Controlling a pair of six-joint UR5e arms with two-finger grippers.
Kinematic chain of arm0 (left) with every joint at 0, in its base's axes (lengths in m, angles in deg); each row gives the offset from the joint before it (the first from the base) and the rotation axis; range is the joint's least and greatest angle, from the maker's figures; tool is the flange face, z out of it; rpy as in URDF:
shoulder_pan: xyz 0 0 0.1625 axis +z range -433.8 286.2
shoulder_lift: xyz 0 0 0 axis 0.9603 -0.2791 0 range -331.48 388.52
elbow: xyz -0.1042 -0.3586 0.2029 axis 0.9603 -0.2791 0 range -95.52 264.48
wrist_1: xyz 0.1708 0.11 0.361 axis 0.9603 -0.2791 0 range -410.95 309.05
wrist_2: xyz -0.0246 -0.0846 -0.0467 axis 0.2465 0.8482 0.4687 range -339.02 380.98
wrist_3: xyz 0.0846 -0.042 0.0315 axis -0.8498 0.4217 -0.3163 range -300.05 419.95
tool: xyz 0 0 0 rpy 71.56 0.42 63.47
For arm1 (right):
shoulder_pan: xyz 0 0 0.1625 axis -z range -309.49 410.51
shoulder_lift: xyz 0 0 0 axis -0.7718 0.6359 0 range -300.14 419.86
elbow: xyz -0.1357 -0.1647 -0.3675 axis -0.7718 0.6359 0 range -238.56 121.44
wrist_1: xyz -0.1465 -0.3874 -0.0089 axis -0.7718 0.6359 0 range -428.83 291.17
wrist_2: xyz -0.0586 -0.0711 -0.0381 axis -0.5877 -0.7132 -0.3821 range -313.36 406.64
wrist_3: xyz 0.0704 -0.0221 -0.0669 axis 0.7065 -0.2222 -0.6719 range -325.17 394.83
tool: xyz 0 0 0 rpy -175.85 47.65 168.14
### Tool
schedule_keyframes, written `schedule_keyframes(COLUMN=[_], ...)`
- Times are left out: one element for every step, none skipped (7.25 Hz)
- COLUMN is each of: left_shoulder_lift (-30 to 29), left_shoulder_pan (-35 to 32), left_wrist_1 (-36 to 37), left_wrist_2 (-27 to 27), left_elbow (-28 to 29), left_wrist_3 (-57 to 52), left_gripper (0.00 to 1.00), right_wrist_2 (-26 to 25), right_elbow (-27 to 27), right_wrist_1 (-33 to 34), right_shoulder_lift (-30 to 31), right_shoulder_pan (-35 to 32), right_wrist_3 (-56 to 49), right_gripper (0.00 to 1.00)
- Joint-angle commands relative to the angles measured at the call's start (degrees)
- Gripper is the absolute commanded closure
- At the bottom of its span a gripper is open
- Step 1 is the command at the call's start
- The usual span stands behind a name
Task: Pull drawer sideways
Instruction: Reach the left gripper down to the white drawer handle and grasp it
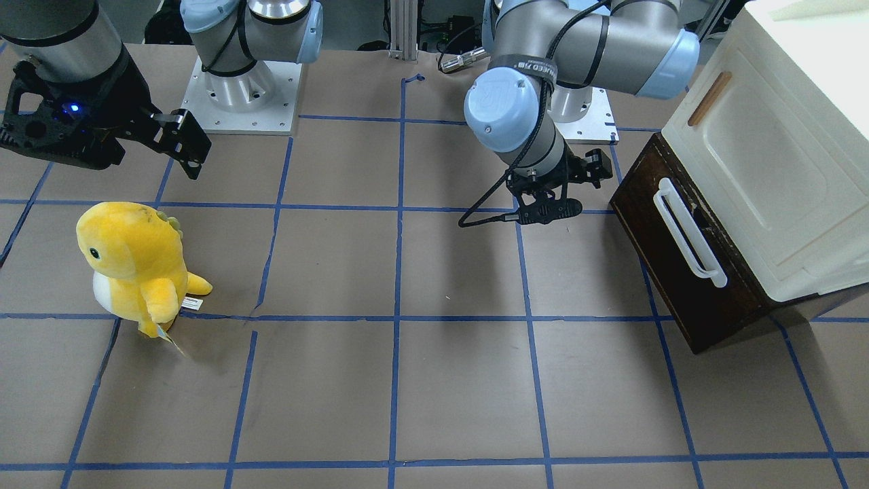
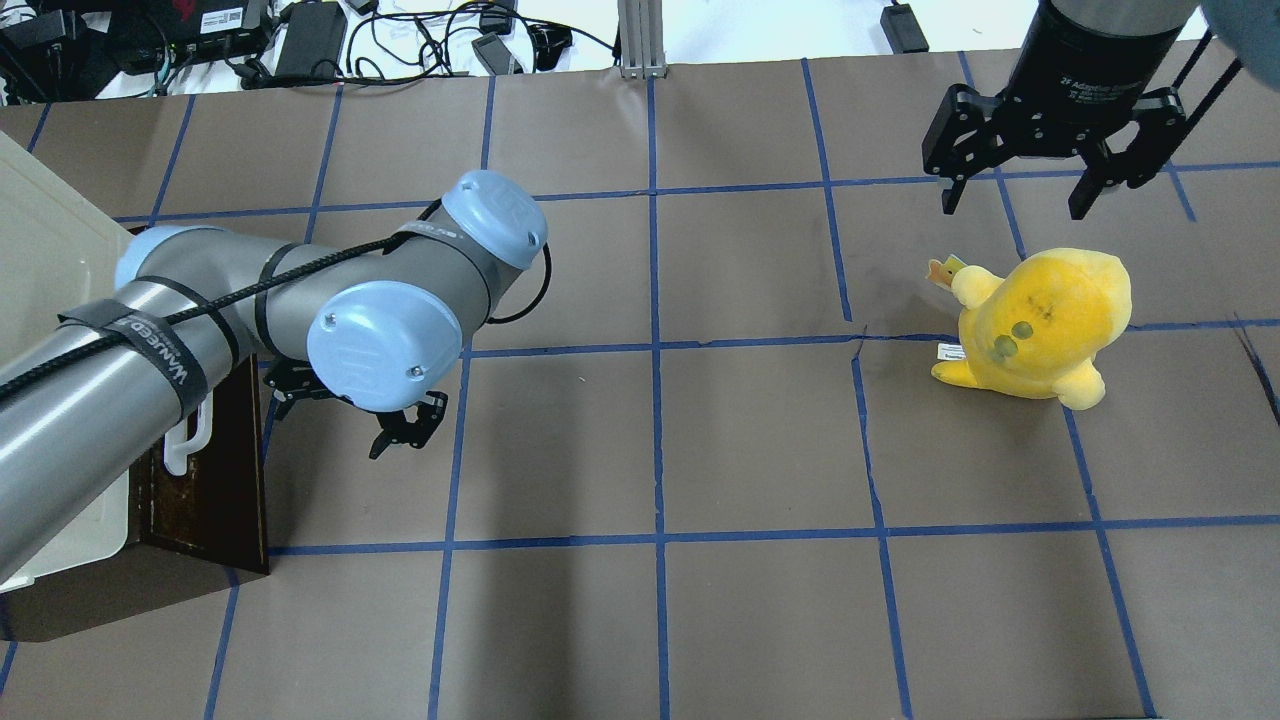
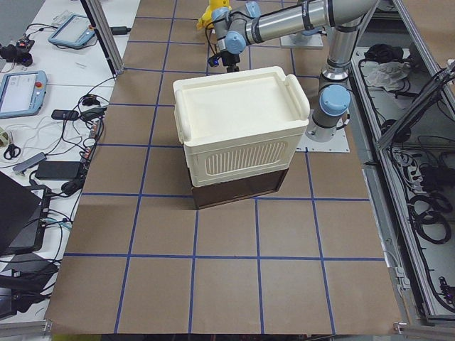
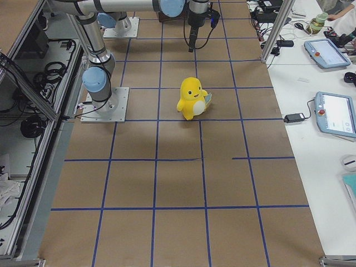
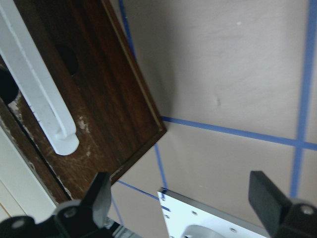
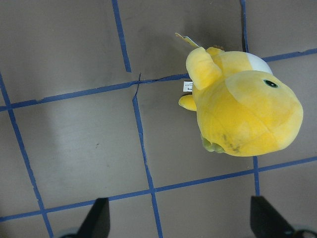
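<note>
Nearest me, along the bottom of the front view, the brown surface point(image 1: 461, 407) with its blue tape grid is lying bare. A little farther in, a yellow plush toy point(image 1: 136, 265) is standing at the left of the frame. At the right, the drawer point(image 1: 669, 285) is sitting under a cream cabinet point(image 1: 767, 170), its dark front and white bar handle point(image 1: 689, 234) facing the middle of the frame. It is looking pushed in, as far as I can judge.

Beyond that, the left end effector point(image 5: 183, 203) is hovering near the drawer's upper corner, apart from it, spread wide and holding nothing. At the upper left, the right end effector point(image 2: 1015, 185) is hanging above the toy, also wide open and empty.

To my eye the reach to the handle is only starting. The left end effector should be straddling the bar near its middle, closing firmly, then drawing straight out along the drawer's slide, level. An off-centre grip could be skewing the drawer or dragging the whole cabinet.
</note>
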Motion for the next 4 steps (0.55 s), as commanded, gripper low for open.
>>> schedule_keyframes(left_shoulder_lift=[-5.0,-6.2,-7.3,-8.4], left_shoulder_pan=[0.0,0.3,0.6,1.7], left_wrist_1=[-0.7,-1.8,-2.9,-3.7], left_wrist_2=[-13.9,-17.5,-21.1,-23.3], left_elbow=[-3.7,-4.0,-3.8,-4.0], left_wrist_3=[-0.3,-0.1,0.7,2.5], left_gripper=[0.00,0.00,0.00,0.00], right_wrist_2=[0.0,0.0,0.0,0.0], right_elbow=[0.0,0.0,0.0,0.0], right_wrist_1=[0.0,0.0,0.0,-0.1], right_shoulder_lift=[0.0,0.0,0.0,0.0], right_shoulder_pan=[0.0,0.1,0.0,0.0], right_wrist_3=[0.0,0.0,0.0,0.0], right_gripper=[0.00,0.00,0.00,0.00])
